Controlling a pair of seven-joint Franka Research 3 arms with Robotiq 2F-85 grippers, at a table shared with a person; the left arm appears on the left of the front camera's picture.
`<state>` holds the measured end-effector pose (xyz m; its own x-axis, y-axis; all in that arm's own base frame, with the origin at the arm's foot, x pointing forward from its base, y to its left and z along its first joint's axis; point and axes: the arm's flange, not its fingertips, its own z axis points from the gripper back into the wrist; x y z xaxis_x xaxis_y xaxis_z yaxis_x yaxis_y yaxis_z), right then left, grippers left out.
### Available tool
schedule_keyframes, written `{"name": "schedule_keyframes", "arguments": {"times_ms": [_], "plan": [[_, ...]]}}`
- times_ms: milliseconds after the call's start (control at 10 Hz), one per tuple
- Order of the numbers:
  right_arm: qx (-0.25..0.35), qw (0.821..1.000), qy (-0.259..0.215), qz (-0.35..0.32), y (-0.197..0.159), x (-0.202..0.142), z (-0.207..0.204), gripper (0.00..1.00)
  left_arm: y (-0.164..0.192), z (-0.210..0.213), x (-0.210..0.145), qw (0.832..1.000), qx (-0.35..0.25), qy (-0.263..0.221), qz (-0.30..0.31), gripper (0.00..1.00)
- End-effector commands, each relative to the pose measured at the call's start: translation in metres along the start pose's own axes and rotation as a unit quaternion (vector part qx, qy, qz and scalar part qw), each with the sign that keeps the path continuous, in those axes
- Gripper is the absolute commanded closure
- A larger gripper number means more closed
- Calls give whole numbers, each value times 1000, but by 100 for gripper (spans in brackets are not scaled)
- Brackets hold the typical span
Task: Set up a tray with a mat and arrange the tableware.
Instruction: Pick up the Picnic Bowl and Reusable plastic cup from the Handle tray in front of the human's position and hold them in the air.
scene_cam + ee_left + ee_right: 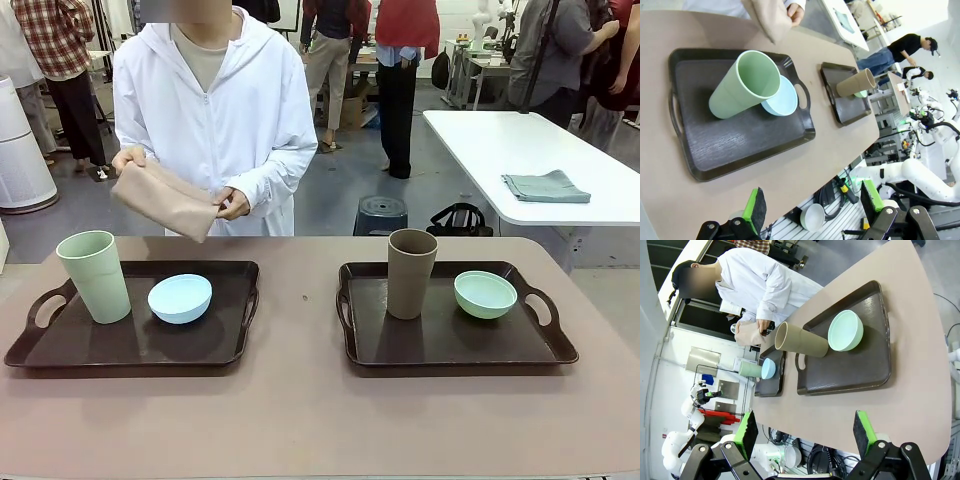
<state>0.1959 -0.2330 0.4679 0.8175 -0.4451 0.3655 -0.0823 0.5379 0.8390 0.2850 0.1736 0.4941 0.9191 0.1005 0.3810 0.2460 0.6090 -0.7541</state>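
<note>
two dark trays set, mat off the table

the tall tapered pale green cup (94,276) stands just beside the round light blue bowl (180,298) on the left tray (100,345), dark and wood-grained. the matte brown cup (411,272) and mint green bowl (485,294) stand apart on the right tray (450,345). the person holds a folded tan mat (165,200). the left gripper (813,197) and right gripper (805,429) gape wide, gripping nothing.

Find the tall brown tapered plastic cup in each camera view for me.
Front view: tall brown tapered plastic cup, right of centre.
Left wrist view: cup upper right.
Right wrist view: cup centre.
Shared landmark: small round mint green plastic bowl beside it.
</note>
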Motion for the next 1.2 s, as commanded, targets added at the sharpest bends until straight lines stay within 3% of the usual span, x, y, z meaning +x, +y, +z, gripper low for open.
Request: {"name": "schedule_keyframes", "arguments": {"times_ms": [0,100,200,400,600,800,1000,1100], "plan": [[0,1000,0,0,0,0,0,0,1,2,2,1000,-9,-7,-9,0],[-5,1000,-3,17,7,9,-12,0,0,0,0,1000,0,0,0,0],[-26,997,32,63,26,21,-31,0,-8,-4,14,997,65,-31,-35,0],[-63,991,54,108,74,50,-75,0,-23,-7,43,988,120,-6,-95,0],[-88,974,48,204,138,69,-118,0,-25,-10,70,972,206,-3,-111,0],[-88,939,31,332,219,70,-165,0,-39,-10,97,950,274,26,-148,0],[-77,897,59,431,283,51,-207,0,-49,-19,112,923,341,64,-163,0],[-66,879,86,464,304,48,-231,0,-53,-28,119,923,333,97,-164,0]]}}
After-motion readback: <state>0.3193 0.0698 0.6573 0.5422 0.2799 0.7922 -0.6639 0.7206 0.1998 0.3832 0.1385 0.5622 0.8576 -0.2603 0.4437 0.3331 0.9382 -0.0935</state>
